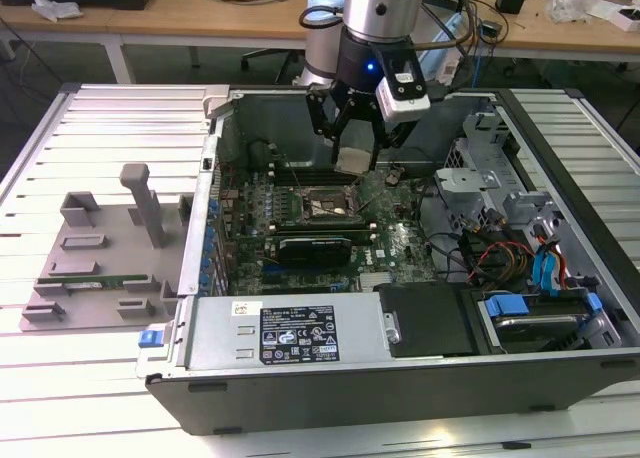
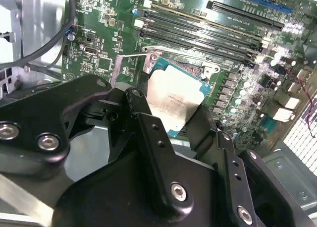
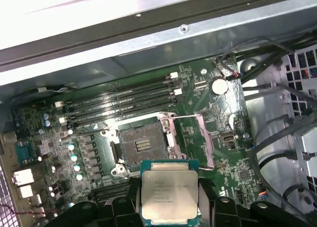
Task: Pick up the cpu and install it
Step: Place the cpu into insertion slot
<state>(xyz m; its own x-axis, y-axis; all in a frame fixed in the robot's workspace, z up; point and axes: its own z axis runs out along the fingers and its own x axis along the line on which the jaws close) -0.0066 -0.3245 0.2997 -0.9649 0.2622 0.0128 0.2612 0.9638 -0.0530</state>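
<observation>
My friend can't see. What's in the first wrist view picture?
The robot's black hand grips the cpu, a silvery square chip, by its sides. Beyond it sits an empty open socket on a green motherboard.

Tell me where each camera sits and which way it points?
Exterior view: off the arm, looking down into the open black computer case; the arm's silver wrist and gripper show.
First wrist view: on the arm, facing the open socket on the green motherboard; the gripper's fingers show.
Second wrist view: on the arm, facing the motherboard past the gripper's black linkage.
Shared: both wrist views show the silvery square cpu in the gripper.
</observation>
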